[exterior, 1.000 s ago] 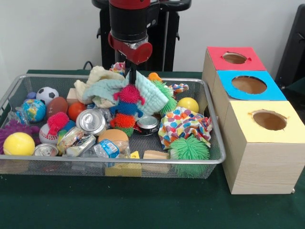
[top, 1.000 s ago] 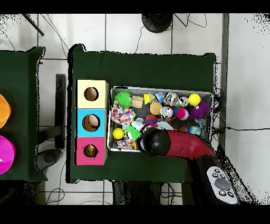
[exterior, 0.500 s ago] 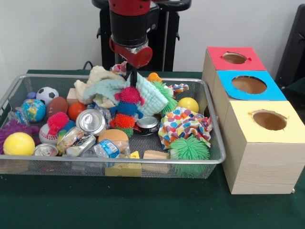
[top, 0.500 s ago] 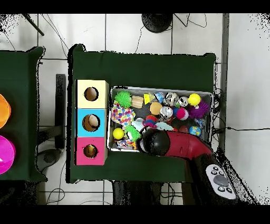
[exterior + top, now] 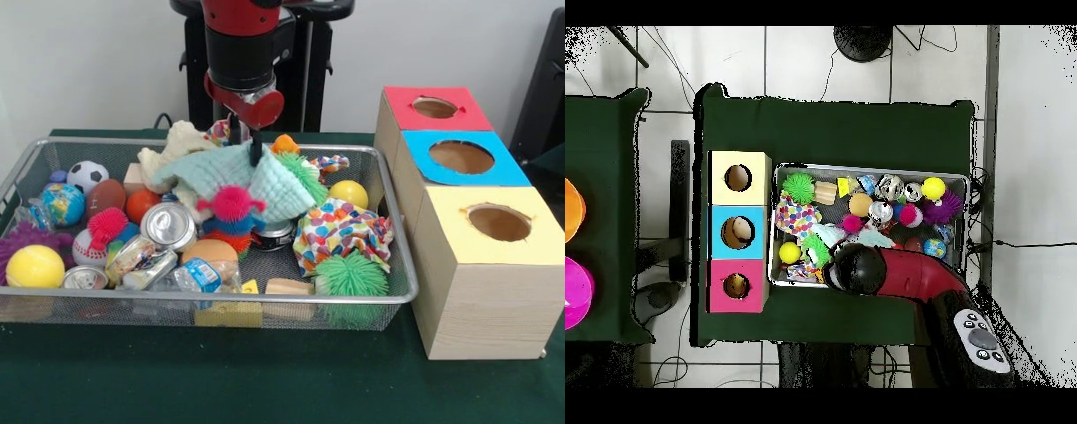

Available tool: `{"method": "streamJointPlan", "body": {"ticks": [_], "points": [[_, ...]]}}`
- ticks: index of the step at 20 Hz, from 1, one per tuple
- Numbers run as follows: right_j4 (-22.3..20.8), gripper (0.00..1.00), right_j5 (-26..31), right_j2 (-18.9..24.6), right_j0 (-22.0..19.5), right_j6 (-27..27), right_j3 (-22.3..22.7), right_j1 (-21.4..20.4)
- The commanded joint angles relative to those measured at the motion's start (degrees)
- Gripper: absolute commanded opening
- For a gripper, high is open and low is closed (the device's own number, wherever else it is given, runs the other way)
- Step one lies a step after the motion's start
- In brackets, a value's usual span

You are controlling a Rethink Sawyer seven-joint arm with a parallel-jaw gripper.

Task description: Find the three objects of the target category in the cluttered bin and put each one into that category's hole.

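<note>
The wire mesh bin holds a heap of balls, crushed cans, spiky toys and cloths. My gripper hangs over the bin's back middle and is slightly open at a mint green cloth. The cloth rises to a peak at the gripper and drapes over the heap. A pink spiky toy sits just in front of the cloth. In the overhead view the arm covers the gripper and the bin's near edge.
Three wooden boxes with holes stand right of the bin: red, blue, yellow. A polka-dot cloth, green spiky ball, yellow ball and soccer ball lie in the bin.
The gripper has opened a little at the mint green cloth. The cloth now covers part of the spiky toys, and the pink spiky toy sits lower.
</note>
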Motion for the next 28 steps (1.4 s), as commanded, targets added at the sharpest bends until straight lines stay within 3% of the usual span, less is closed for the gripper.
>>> {"method": "streamJointPlan", "body": {"ticks": [1,3,7,12,18,28], "points": [[-1.6,1.0,3.7,4.2,-0.5,-5.1,0.4,1.8],[-1.1,1.0,4.0,3.0,0.8,-3.0,-0.9,2.6],[-4.4,1.0,2.4,1.7,2.6,-4.6,-6.0,2.3],[-10.8,1.0,4.5,-1.4,7.4,-6.6,-14.0,1.9],[-15.5,1.0,1.6,1.7,4.9,-11.2,-17.3,4.6],[-15.3,1.0,5.4,3.1,-1.0,-13.0,-18.7,8.0]]}}
